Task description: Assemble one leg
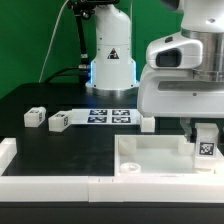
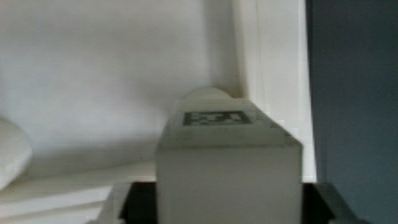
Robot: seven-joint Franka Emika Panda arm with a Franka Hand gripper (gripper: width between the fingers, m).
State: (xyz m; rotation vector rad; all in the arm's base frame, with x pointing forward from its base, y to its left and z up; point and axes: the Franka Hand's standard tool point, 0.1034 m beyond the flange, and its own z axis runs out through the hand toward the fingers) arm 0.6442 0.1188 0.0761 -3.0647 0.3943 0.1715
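1 leg [image 1: 205, 143] is in the gripper [image 1: 204, 136] at right of centre in ext view, upright, tag face toward cam. Jaws closed on leg's upper part, fingers either side, grip looks firm. Leg's lower end sits over the right end of the white tray piece [image 1: 150, 160]; can't tell if it touches the tray or hangs just above.

Arm pose: base column [image 1: 110, 60] stands upper centre of frame, on the far part of the table. The wrist and hand housing [image 1: 185, 70] fills the upper right, big and near cam, and the hand points straight down w/ no visible tilt.

Wrist view: same leg [image 2: 222, 160] fills the middle, long axis running away from cam, tag [image 2: 219, 118] near its far end. White tray surface [image 2: 107, 80] is behind it, w/ a dark table strip [image 2: 356, 90] beside that. Fingertips not clearly seen here.

Other parts, ext view:
- First loose leg [image 1: 34, 117] and second loose leg [image 1: 58, 121] lie near each other at mid left on the black table [image 1: 60, 145].
- Third loose leg [image 1: 147, 123] lies just right of the marker board [image 1: 110, 115], mid frame.
- All 3 are well apart from the gripper.
- Tray piece is in the lower right, w/ a corner hole [image 1: 130, 166] showing at its left end.
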